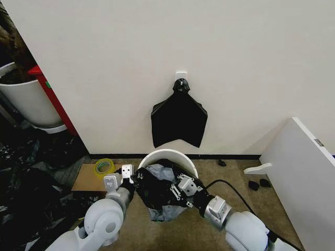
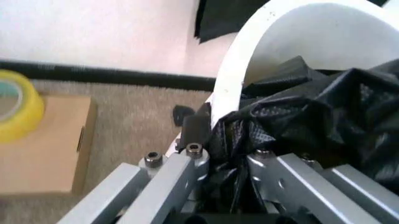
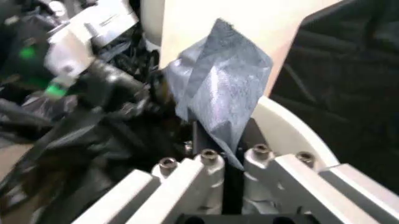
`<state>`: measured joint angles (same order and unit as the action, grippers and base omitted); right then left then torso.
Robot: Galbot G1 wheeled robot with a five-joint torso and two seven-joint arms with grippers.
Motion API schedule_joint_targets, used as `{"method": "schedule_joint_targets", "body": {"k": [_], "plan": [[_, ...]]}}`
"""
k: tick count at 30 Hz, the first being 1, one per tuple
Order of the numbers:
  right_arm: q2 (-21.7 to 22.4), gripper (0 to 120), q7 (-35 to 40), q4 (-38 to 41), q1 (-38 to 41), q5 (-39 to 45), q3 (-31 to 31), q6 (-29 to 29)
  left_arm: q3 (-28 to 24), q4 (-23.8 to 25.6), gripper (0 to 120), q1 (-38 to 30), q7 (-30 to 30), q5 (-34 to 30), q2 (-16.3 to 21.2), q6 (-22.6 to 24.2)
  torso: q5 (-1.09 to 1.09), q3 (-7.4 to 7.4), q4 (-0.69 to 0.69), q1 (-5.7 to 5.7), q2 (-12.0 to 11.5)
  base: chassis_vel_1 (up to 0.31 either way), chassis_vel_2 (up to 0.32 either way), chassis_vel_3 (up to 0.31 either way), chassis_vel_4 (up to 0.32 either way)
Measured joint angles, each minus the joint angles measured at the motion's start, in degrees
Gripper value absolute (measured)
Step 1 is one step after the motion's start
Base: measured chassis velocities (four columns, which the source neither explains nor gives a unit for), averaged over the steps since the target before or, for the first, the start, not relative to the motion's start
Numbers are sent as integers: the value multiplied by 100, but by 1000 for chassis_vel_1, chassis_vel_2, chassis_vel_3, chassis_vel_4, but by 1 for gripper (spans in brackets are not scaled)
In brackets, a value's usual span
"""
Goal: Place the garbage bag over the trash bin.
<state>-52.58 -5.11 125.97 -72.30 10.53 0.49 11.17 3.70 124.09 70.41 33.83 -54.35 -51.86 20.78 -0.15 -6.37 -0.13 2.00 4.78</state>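
Observation:
The trash bin (image 1: 168, 153) stands on the carpet in front of the wall, its white rim tipped toward me. The garbage bag (image 1: 157, 192), wrinkled glossy black plastic, is bunched in and over the bin's mouth. My left gripper (image 1: 127, 175) is at the bin's left rim, shut on a fold of the bag. In the left wrist view that gripper (image 2: 227, 156) pinches the bag (image 2: 299, 112) just beside the bin's rim (image 2: 229, 84). My right gripper (image 1: 181, 186) is at the right side. It (image 3: 232, 150) is shut on a stretched peak of the bag (image 3: 218, 79), next to the rim (image 3: 293, 135).
A flat black shield-shaped bundle (image 1: 178, 119) hangs on the wall above the bin. A yellow tape roll (image 1: 103, 167) lies on a cardboard box (image 1: 86, 182) to the left. A large white tub (image 1: 29, 104) and black sheeting (image 1: 26, 183) fill the far left. A white board (image 1: 298, 172) leans at the right.

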Motion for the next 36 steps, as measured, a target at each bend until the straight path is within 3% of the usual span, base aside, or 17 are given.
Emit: {"method": "schedule_joint_targets", "body": {"k": [12, 15, 25, 36], "plan": [[293, 0, 317, -87, 937, 907, 27, 232, -115, 51, 4, 171, -1043, 1578, 294, -395, 0, 0, 0, 0, 0, 0, 0, 0, 0], [348, 0, 343, -182, 1254, 1154, -146, 321, -214, 15, 4, 194, -1312, 2225, 393, -569, 0, 0, 0, 0, 0, 0, 0, 0, 0], [328, 0, 509, -585, 2118, 1638, -634, 589, -439, -76, 4, 278, -1724, 3219, 551, -869, 0, 0, 1, 0, 0, 0, 0, 0, 0], [340, 0, 795, -932, 2337, 2159, -622, 940, -441, -65, 4, 321, -1923, 3355, 615, -1157, 0, 0, 0, 0, 0, 0, 0, 0, 0]]}}
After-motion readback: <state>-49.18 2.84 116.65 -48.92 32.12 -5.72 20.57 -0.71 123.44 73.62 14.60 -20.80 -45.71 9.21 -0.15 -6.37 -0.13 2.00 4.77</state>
